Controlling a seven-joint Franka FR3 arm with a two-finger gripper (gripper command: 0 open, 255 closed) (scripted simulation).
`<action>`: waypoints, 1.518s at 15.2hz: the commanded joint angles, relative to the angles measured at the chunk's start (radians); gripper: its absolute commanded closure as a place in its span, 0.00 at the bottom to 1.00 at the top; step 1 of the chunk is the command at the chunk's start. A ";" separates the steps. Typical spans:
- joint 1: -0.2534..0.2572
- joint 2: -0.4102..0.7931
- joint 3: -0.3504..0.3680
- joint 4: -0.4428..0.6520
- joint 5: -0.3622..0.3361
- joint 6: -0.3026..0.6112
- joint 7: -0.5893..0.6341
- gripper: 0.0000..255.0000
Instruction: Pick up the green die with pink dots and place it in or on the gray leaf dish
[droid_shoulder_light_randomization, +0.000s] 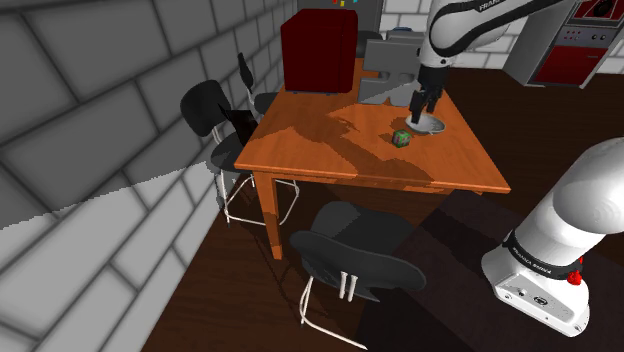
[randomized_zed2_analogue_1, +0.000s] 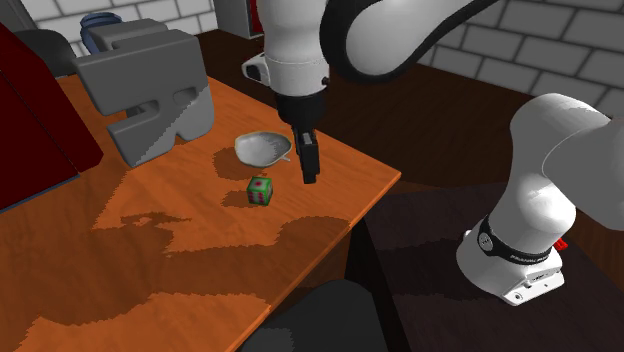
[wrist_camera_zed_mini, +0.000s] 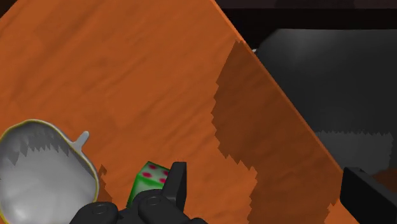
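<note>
The green die with pink dots rests on the orange wooden table, close to its edge. Right beside it lies the gray leaf dish, an empty shallow bowl with a pale rim and a small stem. My black gripper hangs a little above the table next to both, open. In the wrist view one finger stands just beside the die and the other finger is beyond the table edge. The die sits outside the gap, untouched.
A dark red box and a gray blocky object stand at the table's far side. Black chairs surround the table. The arm's white base is at the shoulder view's lower right.
</note>
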 joint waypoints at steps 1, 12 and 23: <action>-0.008 0.074 -0.022 0.019 0.008 0.061 -0.019 0.00; -0.064 0.495 -0.089 0.228 0.153 0.278 -0.156 0.00; -0.098 0.653 -0.072 0.273 0.221 0.388 -0.206 0.00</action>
